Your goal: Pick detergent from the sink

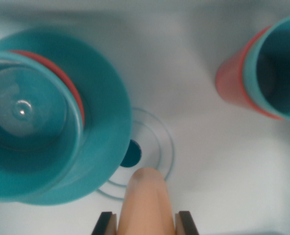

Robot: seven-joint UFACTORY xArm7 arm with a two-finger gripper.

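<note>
Wrist view only. You are looking straight down into a pale white sink basin. Take the round drain ring with its dark teal centre hole as your landmark.

Just below the drain, at the bottom edge of the view, a smooth peach-coloured rounded bottle stands between the two dark fingertips of the pincer. Judged from the task, this is the detergent. Its rounded end points up toward the drain and partly covers the ring's lower rim. The dark pads sit tight against both sides of the bottle with no gap visible, so read the pincer as clamped on it. Whether the bottle has left the sink floor you cannot tell from this angle.

To the wrist view's left of the drain, a large teal plastic bowl overlaps the ring's edge. A teal tumbler nests inside it, a thin red rim showing between them.

Well off to the upper right of the drain, a red cup holding a teal cup lies tilted, its mouth facing the camera.

The bowl is the nearest obstacle, so a straight vertical lift looks the safest way out.
</note>
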